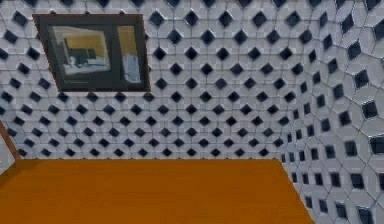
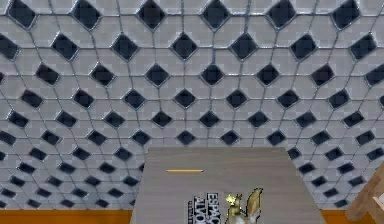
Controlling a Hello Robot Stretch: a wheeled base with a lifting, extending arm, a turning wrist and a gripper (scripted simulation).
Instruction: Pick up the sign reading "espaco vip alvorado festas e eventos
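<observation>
While a framed picture (image 1: 92, 52) hangs at the forward view's upper left on the tiled wall (image 1: 230, 100), the arm side view's grey table (image 2: 255, 172) bears 1 thin yellow stick (image 2: 185, 172), then the printed sign (image 2: 204, 207) at the bottom edge, just left of a golden figurine (image 2: 243, 205); the gripper's state cannot be told.

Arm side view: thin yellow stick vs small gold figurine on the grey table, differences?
Shape: the thin yellow stick is a slim straight line; the small gold figurine is lumpy. Pose: stick lies flat, figurine stands upright. Place: stick lies alone toward the table's far edge; figurine stands beside the white sign with dark print. Both are yellowish and rest on the grey table.
</observation>
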